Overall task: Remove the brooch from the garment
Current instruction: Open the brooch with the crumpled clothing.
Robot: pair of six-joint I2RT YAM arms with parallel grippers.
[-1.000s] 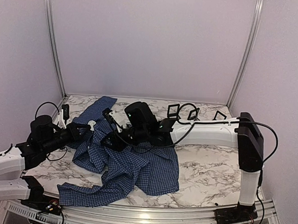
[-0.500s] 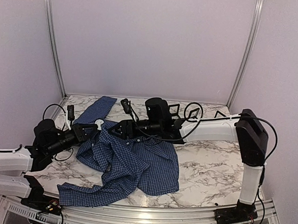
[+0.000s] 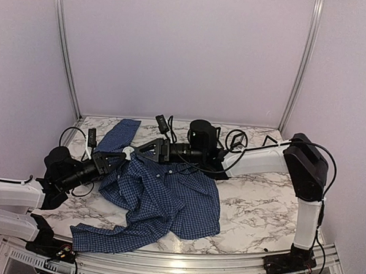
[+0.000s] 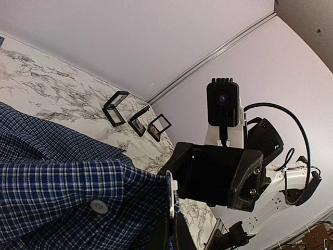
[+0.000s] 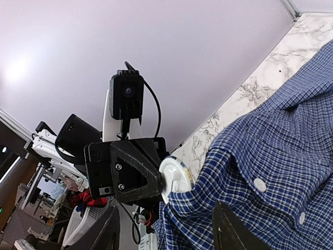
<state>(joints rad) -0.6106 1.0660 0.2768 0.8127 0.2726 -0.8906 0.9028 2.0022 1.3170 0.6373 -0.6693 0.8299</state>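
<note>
The garment (image 3: 167, 197), a dark blue checked shirt, lies crumpled mid-table; it also shows in the left wrist view (image 4: 52, 182) and the right wrist view (image 5: 281, 156). My left gripper (image 3: 117, 161) is shut on a fold of it together with a small round disc (image 5: 176, 177). The disc is white with an orange tint at its rim, and I take it for the brooch's back. It stands edge-on between my left fingers (image 4: 171, 194). My right gripper (image 3: 146, 152) is open and empty. Its fingers (image 5: 231, 229) face the disc from close by, without touching it.
Small black square frame boxes (image 4: 115, 108) stand at the back of the marble table (image 3: 259, 202), three visible past my right arm (image 3: 270, 140). Pale shirt buttons (image 5: 258, 184) run near the pinched fold. Metal corner posts (image 3: 65, 51) and walls enclose the table.
My left gripper has moved right and lifted the pinched shirt fold. My right arm has swung toward the back, its gripper rising off the shirt to face the left gripper.
</note>
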